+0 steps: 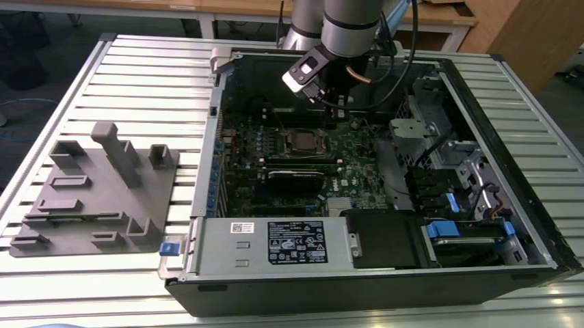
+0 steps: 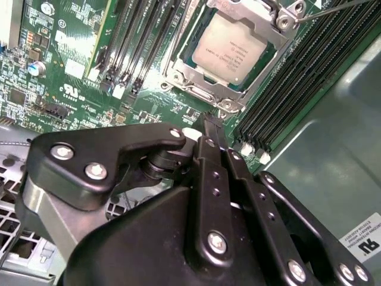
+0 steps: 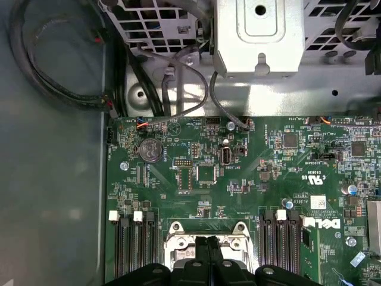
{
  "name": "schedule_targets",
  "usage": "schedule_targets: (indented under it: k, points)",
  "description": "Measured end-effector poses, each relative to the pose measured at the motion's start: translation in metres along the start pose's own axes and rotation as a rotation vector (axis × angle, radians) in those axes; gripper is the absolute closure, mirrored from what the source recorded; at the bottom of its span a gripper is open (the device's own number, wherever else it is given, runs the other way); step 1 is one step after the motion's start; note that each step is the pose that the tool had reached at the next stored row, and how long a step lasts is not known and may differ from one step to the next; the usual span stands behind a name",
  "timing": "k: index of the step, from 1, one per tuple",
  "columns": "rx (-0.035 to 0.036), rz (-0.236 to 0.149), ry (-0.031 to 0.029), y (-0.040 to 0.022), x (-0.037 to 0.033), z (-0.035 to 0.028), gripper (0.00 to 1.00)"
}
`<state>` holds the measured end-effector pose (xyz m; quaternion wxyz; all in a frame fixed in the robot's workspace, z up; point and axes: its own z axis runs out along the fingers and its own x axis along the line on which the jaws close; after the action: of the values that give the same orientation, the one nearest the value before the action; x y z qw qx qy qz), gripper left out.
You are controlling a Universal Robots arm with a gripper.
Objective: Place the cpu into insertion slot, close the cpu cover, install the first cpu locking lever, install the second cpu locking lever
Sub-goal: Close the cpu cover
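Hovering low over the motherboard [image 3: 250,173], the gripper [image 2: 209,126] sits just beside the insertion slot [image 1: 286,142]. Its fingers [image 2: 217,173] are pressed together with nothing between them, and their tips point toward one corner of the slot. Inside the slot the cpu [image 2: 229,47] lies flat, its dull metal top facing up and its square sides in line with the slot's rim. The cpu cover [image 2: 181,76] lies down over the slot, framing the chip through its cut-out middle. A thin metal lever [image 2: 333,9] runs past the slot's far corner; I cannot tell whether it is latched. Long black memory slots [image 2: 309,77] flank the insertion slot on both sides, their long axes parallel to its edges. Around the slot stands the open computer case [image 1: 365,287], resting on a ribbed table [image 1: 137,68]. Well apart from the slot, toward the exterior view's left, a grey fixture [image 1: 100,191] sits on the table.
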<state>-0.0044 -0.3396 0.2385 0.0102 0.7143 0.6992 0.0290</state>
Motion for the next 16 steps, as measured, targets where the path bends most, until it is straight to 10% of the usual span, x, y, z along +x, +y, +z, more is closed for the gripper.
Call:
schedule_targets:
  k: [3, 10, 16]
  points:
    - [0.0112, 0.000, -0.0002, 0.0000, 0.0000, 0.0005, 0.89]
    - [0.0111, 0.000, -0.0012, -0.0013, 0.0000, 0.0010, 0.89]
    - [0.0112, 0.000, -0.0015, -0.0208, -0.0006, 0.0063, 0.89]
